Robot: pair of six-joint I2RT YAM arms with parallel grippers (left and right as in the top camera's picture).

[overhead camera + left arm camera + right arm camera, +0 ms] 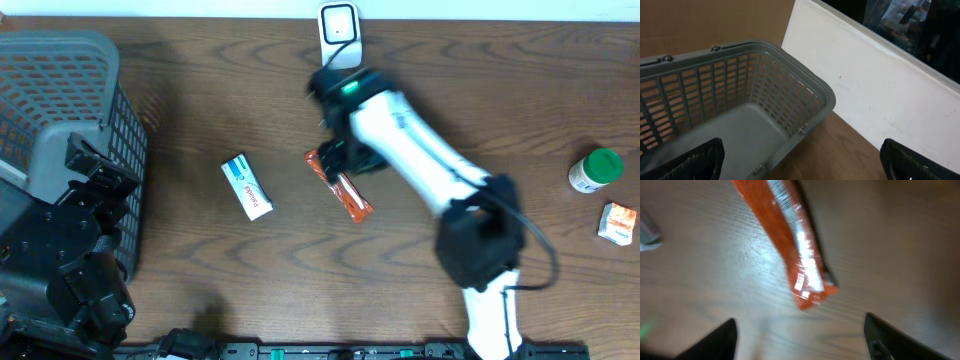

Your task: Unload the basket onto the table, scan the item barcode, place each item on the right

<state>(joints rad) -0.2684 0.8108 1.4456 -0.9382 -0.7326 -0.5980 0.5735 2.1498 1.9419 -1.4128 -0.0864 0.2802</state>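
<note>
An orange foil packet (355, 203) lies flat on the wooden table near the middle. In the right wrist view the orange packet (790, 245) lies just ahead of my right gripper (800, 340). That gripper is open, its dark fingertips (715, 342) are spread wide, and nothing is between them. From overhead the right gripper (338, 158) hovers over the packet's upper end. A white scanner (339, 25) stands at the table's back edge. My left gripper (800, 165) is open and empty, at the corner of the grey basket (810, 90).
The grey basket (60, 70) fills the back left, and the left arm (70, 250) sits in front of it. A white and blue box (246, 187) lies left of the packet. At the far right are a green-capped bottle (596, 170) and a small orange and white box (620, 222).
</note>
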